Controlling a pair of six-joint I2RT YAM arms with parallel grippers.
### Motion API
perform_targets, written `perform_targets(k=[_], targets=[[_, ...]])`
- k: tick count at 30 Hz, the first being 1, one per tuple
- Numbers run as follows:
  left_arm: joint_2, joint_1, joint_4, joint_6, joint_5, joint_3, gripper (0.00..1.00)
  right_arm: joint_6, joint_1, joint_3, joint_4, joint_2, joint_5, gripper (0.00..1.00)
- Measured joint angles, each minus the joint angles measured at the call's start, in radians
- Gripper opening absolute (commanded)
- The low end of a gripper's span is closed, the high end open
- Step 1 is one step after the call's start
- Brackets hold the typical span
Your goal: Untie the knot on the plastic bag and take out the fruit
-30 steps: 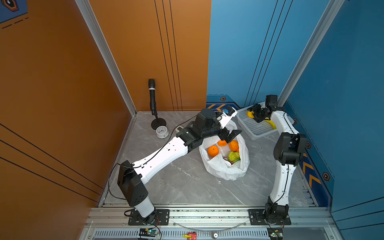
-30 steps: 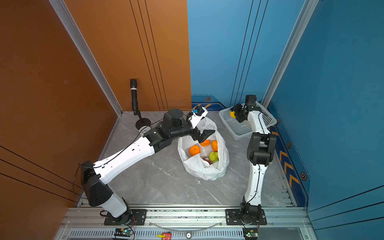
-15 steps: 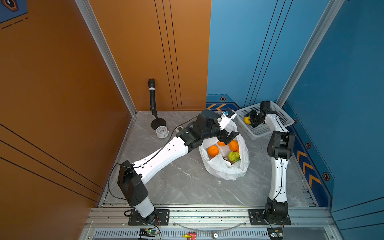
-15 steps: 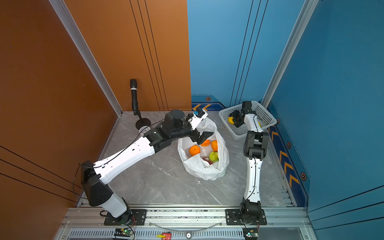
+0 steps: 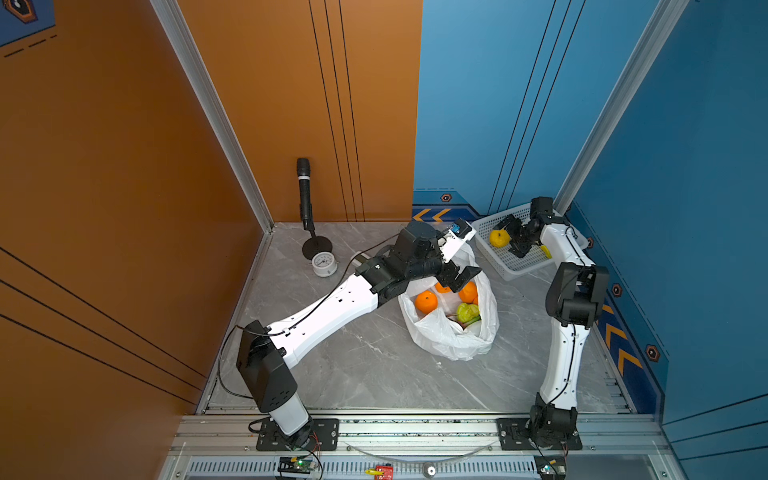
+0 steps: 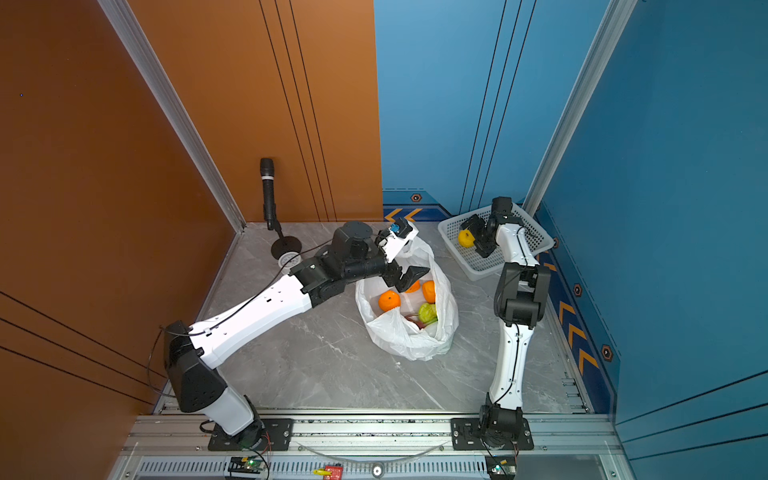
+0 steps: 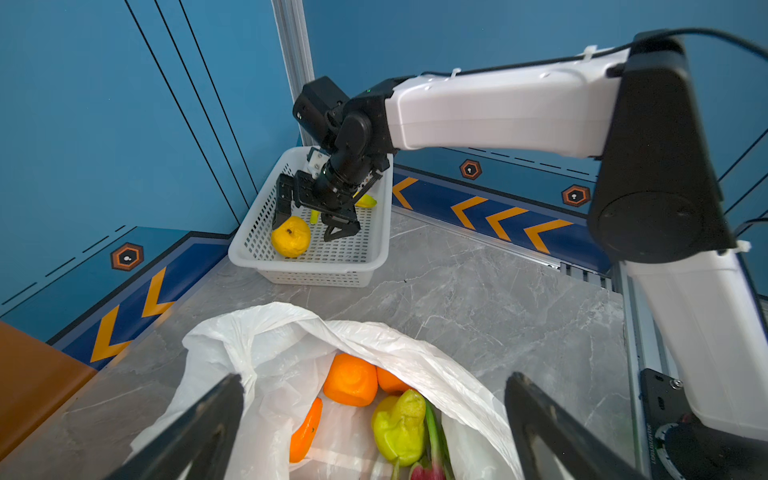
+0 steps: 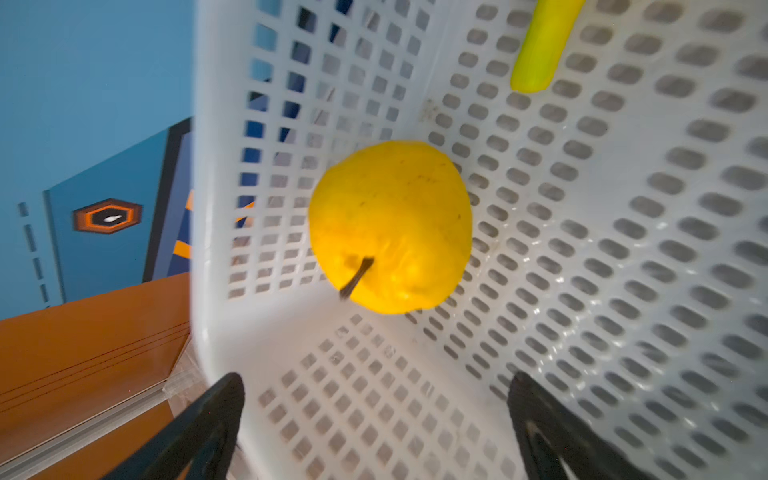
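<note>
Near the middle of the grey, marble-patterned table, in both top views, the plastic bag slumps with its mouth open upward, thin, white and crinkled. Oranges and a green pear show inside. The left gripper hangs over the far rim of that mouth, jaws spread wide and holding nothing; the left arm hides the bag's left edge. In the far right corner sits a white basket of perforated plastic. The right gripper reaches into it, with a round yellow fruit just beside it. The right arm covers much of the basket, so only the tip of a banana shows. By the far left corner a black microphone stands on a round base, a small white dial just beside it.

In the left wrist view, the two black jaws straddle the bag's mouth, far apart. Whether one touches the film I cannot tell. The film is translucent. Below lie a dimpled orange, a lumpy pear and a pink-and-green dragon fruit cut off by the frame. Beyond, the right gripper stands wide over the basket floor; one jaw looks to be at the yellow fruit's top, touching or not I cannot tell.

In the right wrist view, slightly blurred, the yellow fruit, smooth with a dark stem, lies on the basket floor by a corner wall, clear of both jaws. Only the banana's greenish end shows.
</note>
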Motion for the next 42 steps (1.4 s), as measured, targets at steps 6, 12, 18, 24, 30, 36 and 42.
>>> perform_targets(k=[6, 12, 18, 24, 30, 36, 42], targets=[[0.001, -0.028, 0.0, -0.056, -0.026, -0.023, 0.98, -0.057, -0.022, -0.212, 0.006, -0.275, 0.0, 1.0], [0.009, -0.036, -0.037, -0.1, -0.045, -0.071, 0.91, -0.071, -0.023, -0.533, 0.043, -0.585, 0.0, 1.0], [0.053, -0.049, -0.08, -0.085, -0.068, -0.08, 0.88, -0.072, -0.013, -0.801, 0.038, -0.874, 0.005, 1.0], [0.144, -0.072, -0.116, -0.019, -0.085, -0.08, 0.82, -0.118, 0.061, -0.918, -0.057, -1.1, -0.003, 1.0], [0.233, -0.072, -0.122, 0.03, -0.091, -0.08, 0.82, -0.154, 0.242, -1.061, -0.119, -1.215, 0.042, 1.0], [0.29, -0.066, -0.114, 0.055, -0.088, -0.079, 0.84, -0.151, 0.354, -1.189, -0.13, -1.219, 0.108, 0.97], [0.323, -0.064, -0.076, 0.103, -0.08, -0.079, 0.91, -0.142, 0.382, -1.201, -0.188, -1.192, 0.256, 0.95]])
